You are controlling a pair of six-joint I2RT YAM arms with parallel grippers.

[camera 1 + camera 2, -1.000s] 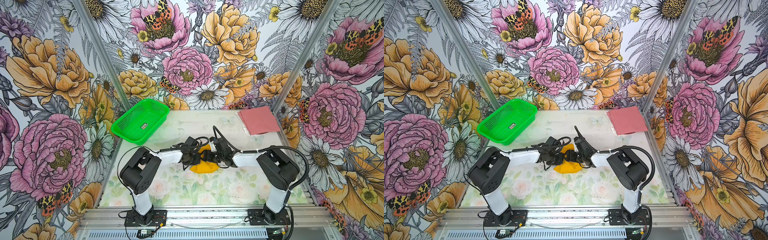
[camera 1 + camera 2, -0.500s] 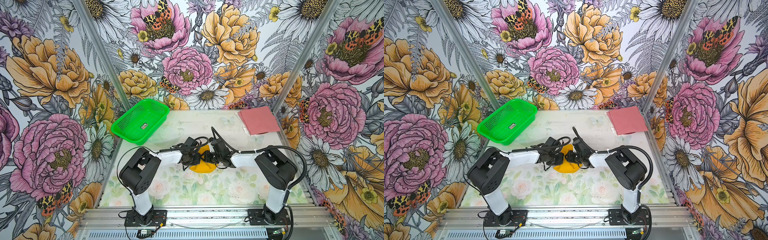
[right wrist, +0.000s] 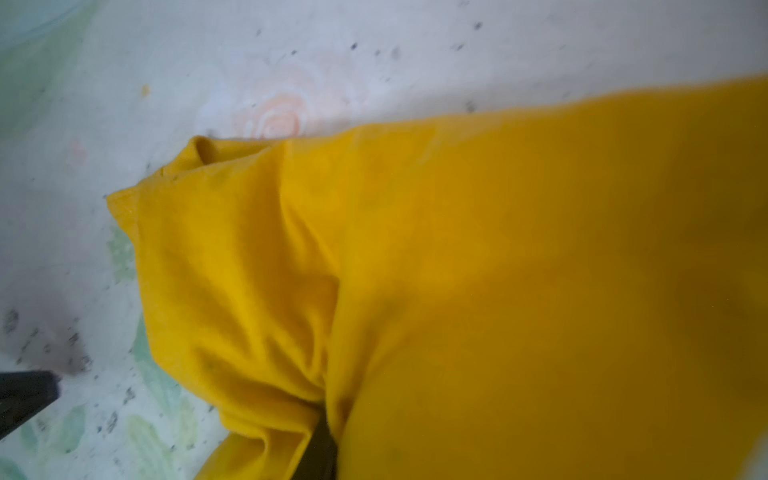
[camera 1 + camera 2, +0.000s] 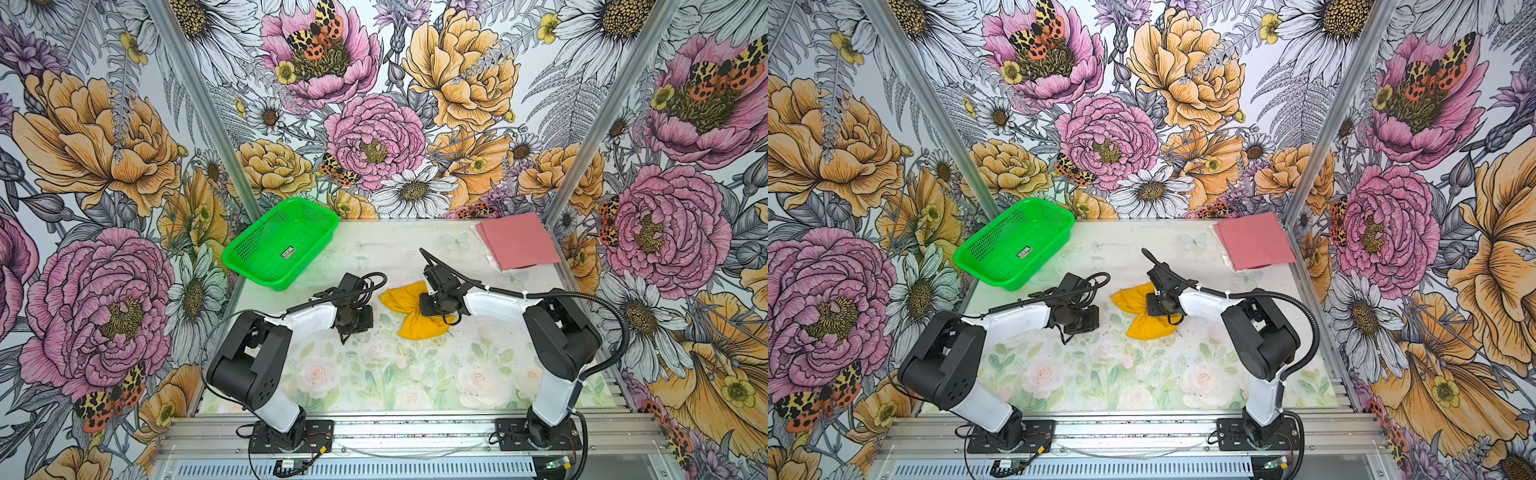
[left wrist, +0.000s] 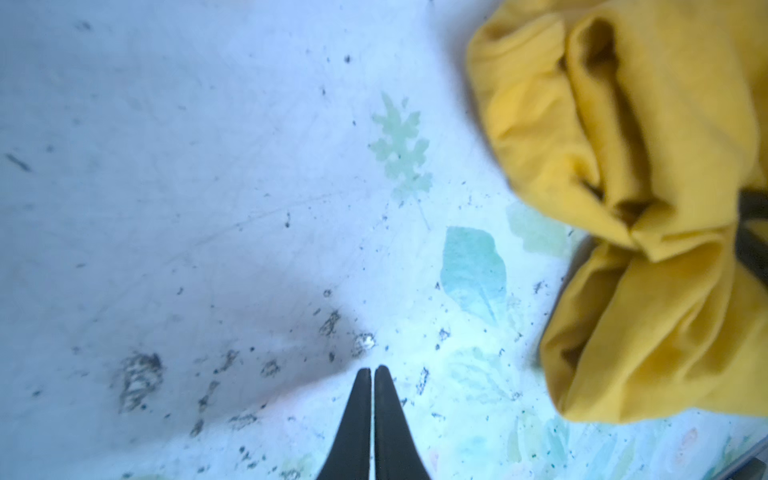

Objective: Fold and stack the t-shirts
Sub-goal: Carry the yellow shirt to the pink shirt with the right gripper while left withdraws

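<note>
left wrist view: left pincer (image 5: 372, 374) closed, empty; right pincer (image 4: 420, 308) pinches mustard t-shirt (image 4: 417, 328).

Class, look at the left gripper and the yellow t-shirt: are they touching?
Apart. In the left wrist view the left gripper has its tips shut over bare table, with a clear strip of table between them and the yellow t-shirt.

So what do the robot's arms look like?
The left arm and right arm are white shells with chunky black joints. A ribbed black cable loops beside the right one. The left fingers are thin, black, pointed.
</note>
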